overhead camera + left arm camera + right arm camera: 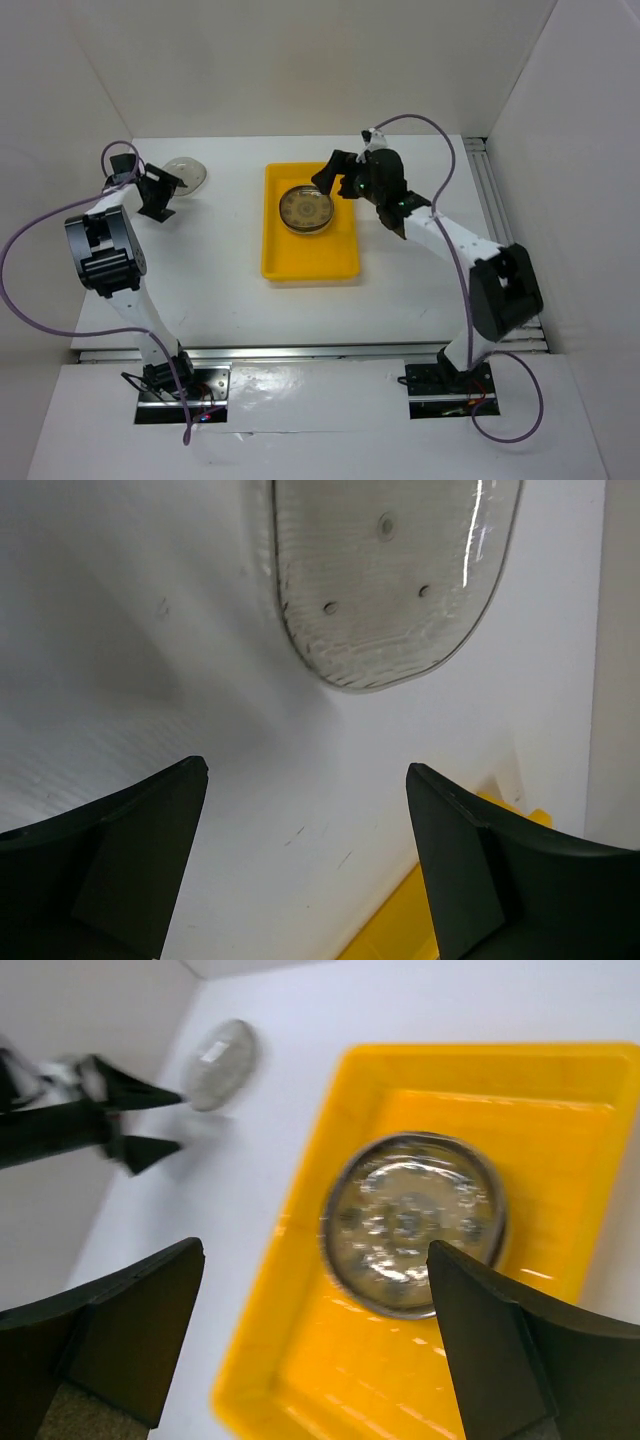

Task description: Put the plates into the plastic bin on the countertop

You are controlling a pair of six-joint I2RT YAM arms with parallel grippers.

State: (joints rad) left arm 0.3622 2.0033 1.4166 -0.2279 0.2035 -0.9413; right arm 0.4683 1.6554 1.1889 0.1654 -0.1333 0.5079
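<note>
A yellow plastic bin (300, 265) stands mid-countertop; it also shows in the right wrist view (330, 1380) and at the left wrist view's bottom edge (400, 935). A stack of plates, yellow-brown patterned on top (306, 209), lies in its far half, blurred in the right wrist view (412, 1222). A clear glass plate (187, 174) lies on the white countertop (220, 270) at far left, seen close in the left wrist view (385, 575) and far off in the right wrist view (222, 1063). My left gripper (160, 200) is open and empty beside it. My right gripper (332, 178) is open and empty above the bin's far right.
White walls bound the countertop on the left, back and right. A metal rail (495, 190) runs along the right side, another along the near edge (300, 352). My left gripper shows in the right wrist view (130, 1120).
</note>
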